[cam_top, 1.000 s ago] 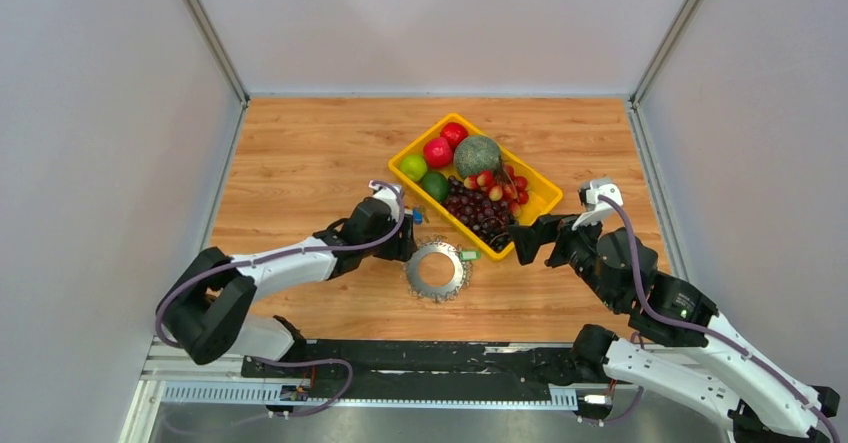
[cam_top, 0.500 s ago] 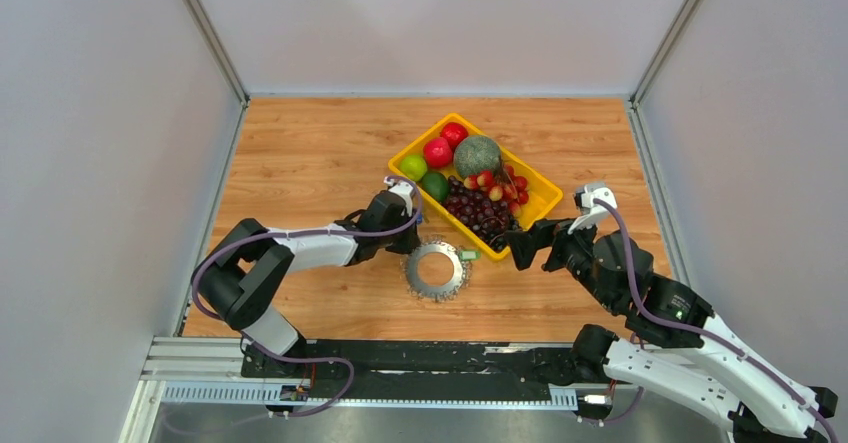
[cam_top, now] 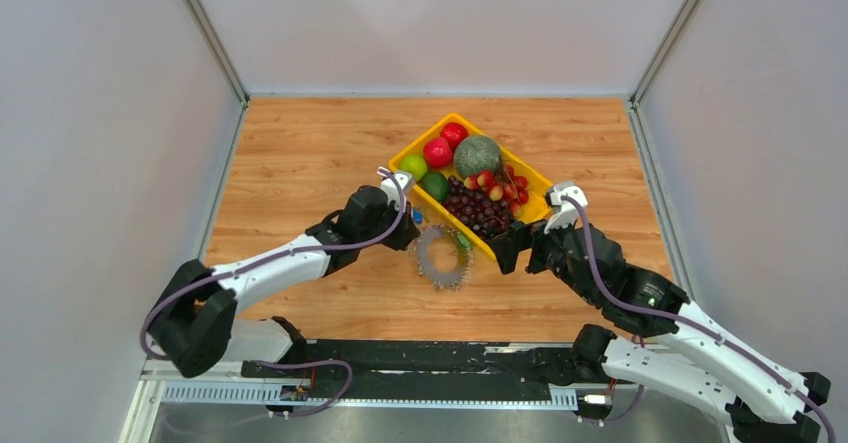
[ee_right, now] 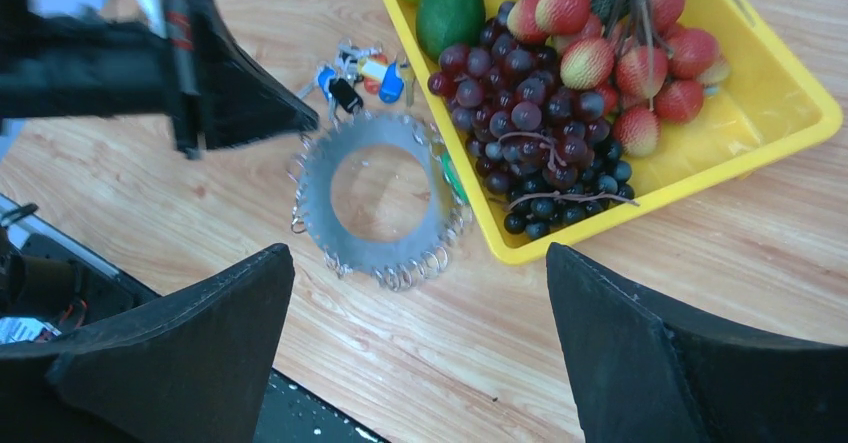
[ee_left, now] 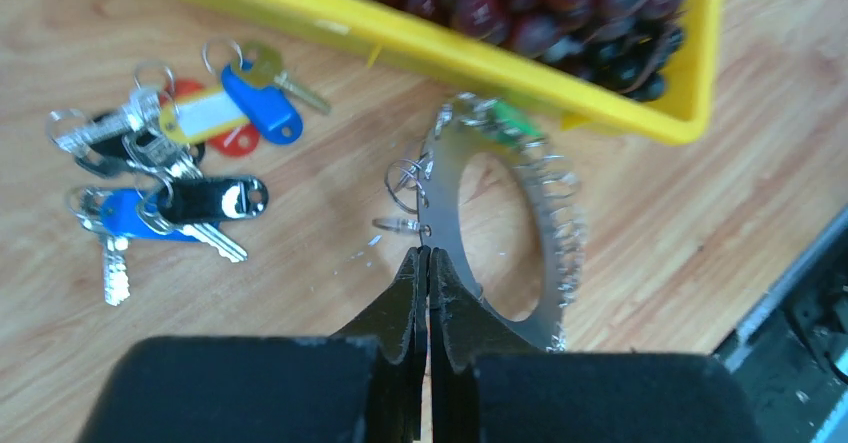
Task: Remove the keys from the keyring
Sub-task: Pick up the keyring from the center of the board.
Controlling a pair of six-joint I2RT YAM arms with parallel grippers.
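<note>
The keyring [cam_top: 441, 259] is a flat silver ring with a green tag [ee_left: 510, 121], lying just in front of the yellow tray. Small silver wire loops fringe its rim. My left gripper [ee_left: 428, 253] is shut on the ring's left edge, and the ring is tilted a little, nearly round from above. In the top view the left gripper [cam_top: 413, 237] sits at the ring's left side. My right gripper [cam_top: 508, 253] is wide open just right of the ring. Its wrist view shows the keyring [ee_right: 372, 251] and keys [ee_right: 420, 268] below and between the spread fingers, with nothing held.
A small bunch of coloured keys [ee_left: 170, 173] lies on the wood left of the ring, close to my left gripper. The yellow tray [cam_top: 420, 138] holds grapes [cam_top: 480, 213], strawberries, a melon [cam_top: 477, 155], red and green fruit. The table's near edge and the black rail lie on my side of the ring.
My left gripper has closed on the ring's left edge and tipped the ring up from lying flat. My right gripper has moved left, closer to the ring, still open.
</note>
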